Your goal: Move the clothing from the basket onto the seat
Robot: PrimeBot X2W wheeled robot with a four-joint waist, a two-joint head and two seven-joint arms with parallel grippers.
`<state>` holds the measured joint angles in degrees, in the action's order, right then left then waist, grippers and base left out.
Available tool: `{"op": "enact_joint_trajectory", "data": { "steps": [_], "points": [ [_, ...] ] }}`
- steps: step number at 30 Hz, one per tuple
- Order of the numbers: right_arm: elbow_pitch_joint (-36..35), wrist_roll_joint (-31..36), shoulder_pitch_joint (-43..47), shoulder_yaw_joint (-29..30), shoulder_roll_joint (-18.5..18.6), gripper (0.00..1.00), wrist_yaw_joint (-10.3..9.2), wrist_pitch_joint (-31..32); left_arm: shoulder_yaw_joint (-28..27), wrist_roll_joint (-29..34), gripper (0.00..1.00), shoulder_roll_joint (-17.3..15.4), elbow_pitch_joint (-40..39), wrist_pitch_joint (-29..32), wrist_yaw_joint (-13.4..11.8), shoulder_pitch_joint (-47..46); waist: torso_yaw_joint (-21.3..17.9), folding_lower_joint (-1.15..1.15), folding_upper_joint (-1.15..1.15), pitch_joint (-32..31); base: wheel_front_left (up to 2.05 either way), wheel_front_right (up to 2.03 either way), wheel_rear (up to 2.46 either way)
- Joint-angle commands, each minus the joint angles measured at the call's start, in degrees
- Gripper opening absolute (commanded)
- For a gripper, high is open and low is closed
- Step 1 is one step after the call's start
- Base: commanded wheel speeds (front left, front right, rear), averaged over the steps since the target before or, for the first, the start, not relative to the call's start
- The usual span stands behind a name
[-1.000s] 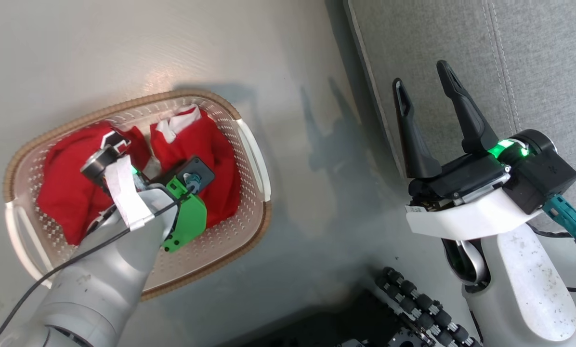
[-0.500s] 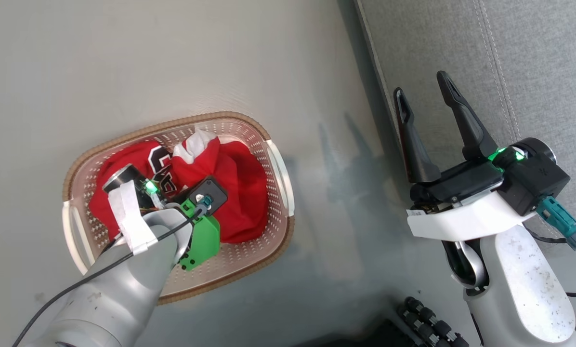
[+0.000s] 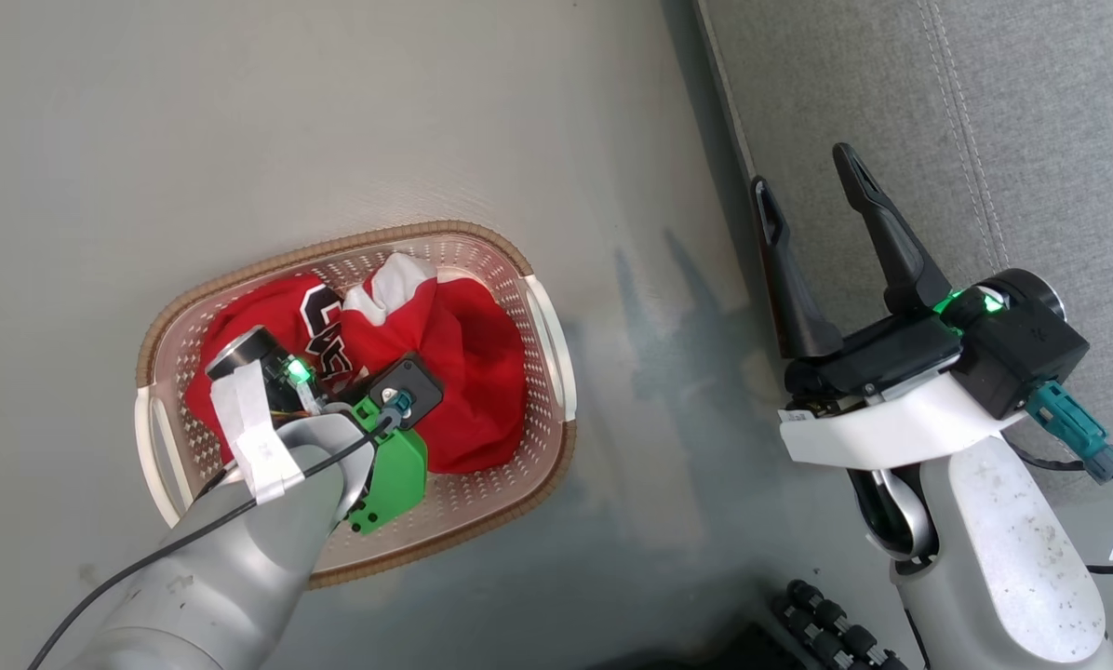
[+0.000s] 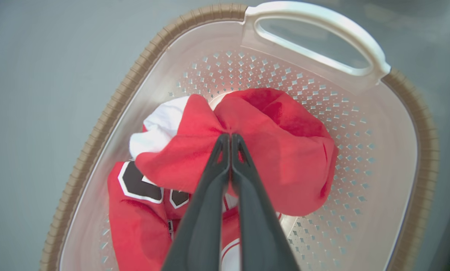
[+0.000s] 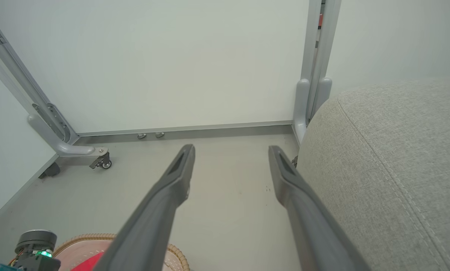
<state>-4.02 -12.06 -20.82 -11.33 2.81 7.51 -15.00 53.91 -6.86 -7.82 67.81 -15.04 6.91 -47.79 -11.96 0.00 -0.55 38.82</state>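
Left fingers (image 4: 210,195) pinching the clothing (image 4: 285,150) likely needed a high lift clear of the basket (image 4: 108,113) before swinging to the seat (image 3: 985,93) at 2 o'clock.

my left gripper (image 4: 230,136): matt dark plastic
clothing (image 4: 285,165): soft red cloth
basket (image 4: 375,113): smooth perforated plastic
seat (image 5: 398,150): coarse woven fabric

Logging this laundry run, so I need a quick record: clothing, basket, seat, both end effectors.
clothing: red jersey, bunched inside the basket
basket: on the floor, left of the seat
seat: light-grey cushion, no clothing on the visible part
left end effector: shut on a clothing fold
right end effector: open, empty, near the seat edge
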Motion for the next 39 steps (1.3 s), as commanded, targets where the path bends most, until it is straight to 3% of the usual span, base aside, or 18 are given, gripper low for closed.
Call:
{"op": "enact_joint_trajectory", "data": {
  "steps": [1,2,3,17,29,39],
  "points": [
    [0.0,-0.4,0.3,-0.1,0.1,1.00,-0.03,-0.3,0.2,-0.2,0.00,-0.5,-0.4,-0.2,0.2,0.8,-0.2,0.00,0.55,0.1,0.00,0.00,0.00],
    [0.0,-0.4,0.3,-0.1,0.1,1.00,-0.03,-0.3,0.1,-0.3,0.11,-0.6,-0.9,-0.2,0.2,0.7,-0.2,0.00,0.55,0.1,0.00,0.00,0.00],
    [0.0,-0.5,0.3,-0.2,0.2,1.00,-0.03,-0.3,0.1,-0.4,1.00,-0.8,-1.2,-0.2,0.2,0.8,-0.3,0.00,0.55,0.2,0.00,0.00,0.00],
    [1.2,0.4,0.9,0.4,0.2,1.00,-0.03,-0.3,-3.9,-3.2,1.00,-2.0,-11.3,-0.1,-0.9,3.4,1.1,0.00,0.55,-3.2,0.00,0.00,0.00],
    [3.8,1.8,3.7,1.2,0.2,1.00,-0.04,-0.3,-14.1,-5.8,1.00,-3.0,-23.9,-0.1,-2.6,10.8,4.0,0.00,0.55,-10.9,0.00,0.00,0.00],
    [5.4,2.6,6.5,2.3,0.2,1.00,-0.03,-0.3,-26.1,-6.1,1.00,-2.6,-34.6,-0.1,-4.0,19.5,5.9,0.00,0.55,-16.9,0.00,0.00,0.00]
  ]
}}
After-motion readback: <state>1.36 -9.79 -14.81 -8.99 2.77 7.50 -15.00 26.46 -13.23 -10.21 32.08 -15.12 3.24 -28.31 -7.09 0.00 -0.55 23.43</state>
